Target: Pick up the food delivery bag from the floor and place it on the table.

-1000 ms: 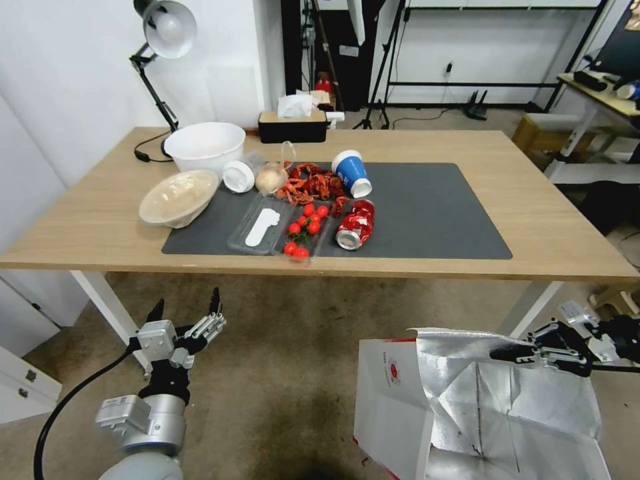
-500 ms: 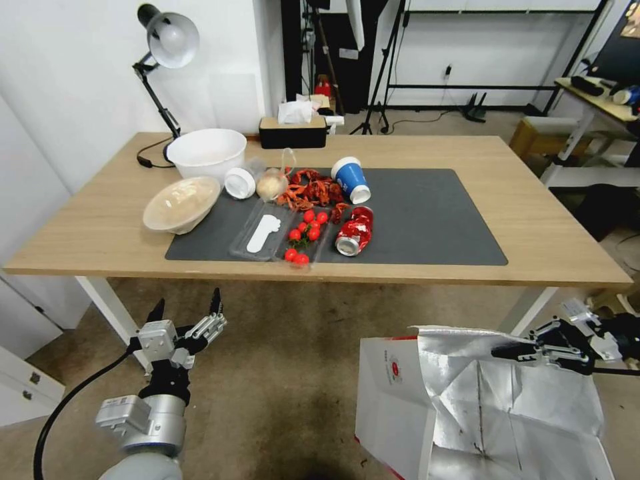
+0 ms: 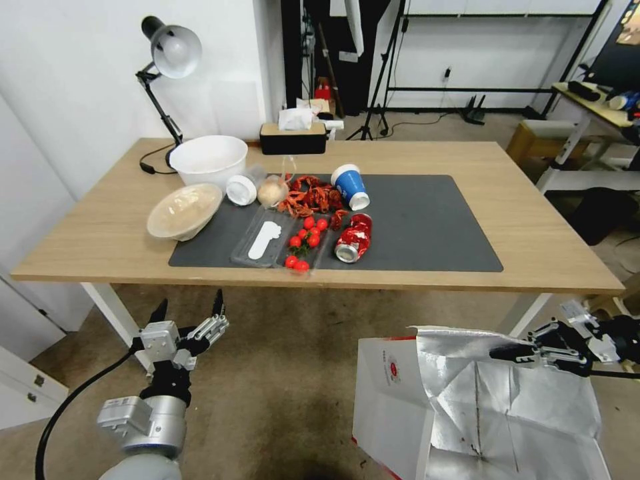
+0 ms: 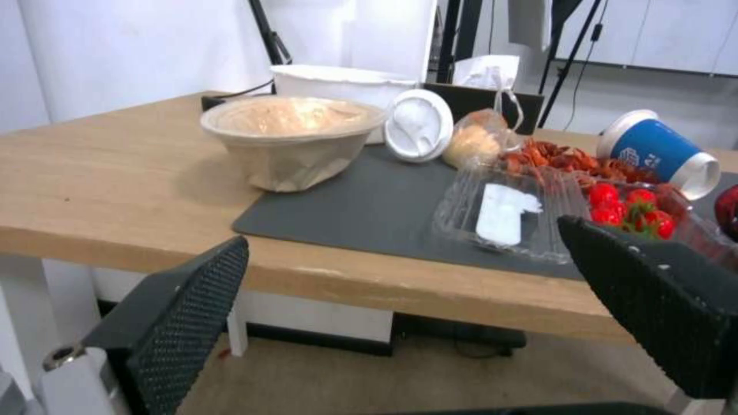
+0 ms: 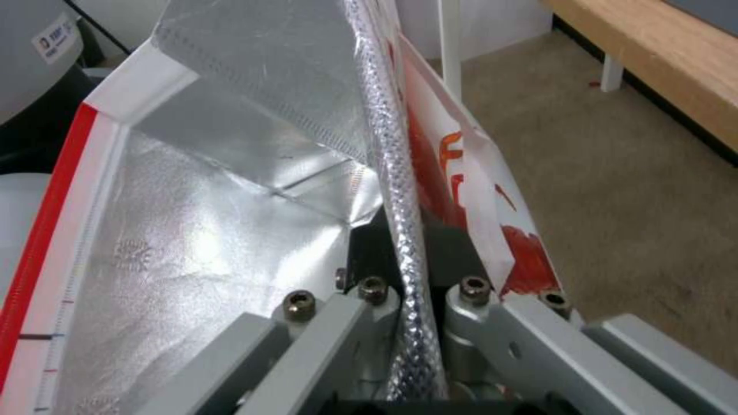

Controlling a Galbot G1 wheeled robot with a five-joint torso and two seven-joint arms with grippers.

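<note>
Carpeted floor (image 3: 280,373) lies beneath the food delivery bag (image 3: 480,407); your right gripper (image 3: 517,352) pinches its foil rim, left gripper (image 3: 190,310) idle and open. Lift it onto the table's (image 3: 533,233) bare right end.

On the table (image 3: 520,227) stand two bowls, one white (image 3: 208,160) and one tan (image 3: 184,210), one blue cup (image 3: 351,187), one crushed red can (image 3: 353,239) and one tissue box (image 3: 293,138). One desk lamp (image 3: 170,50) stands at the corner. One dark mat (image 3: 427,220) covers the middle, and one clear tray (image 3: 263,237) lies on it.

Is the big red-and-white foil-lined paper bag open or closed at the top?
Open: the red-and-white foil-lined paper bag gapes, silver lining exposed; the right gripper pinches its rim.
</note>
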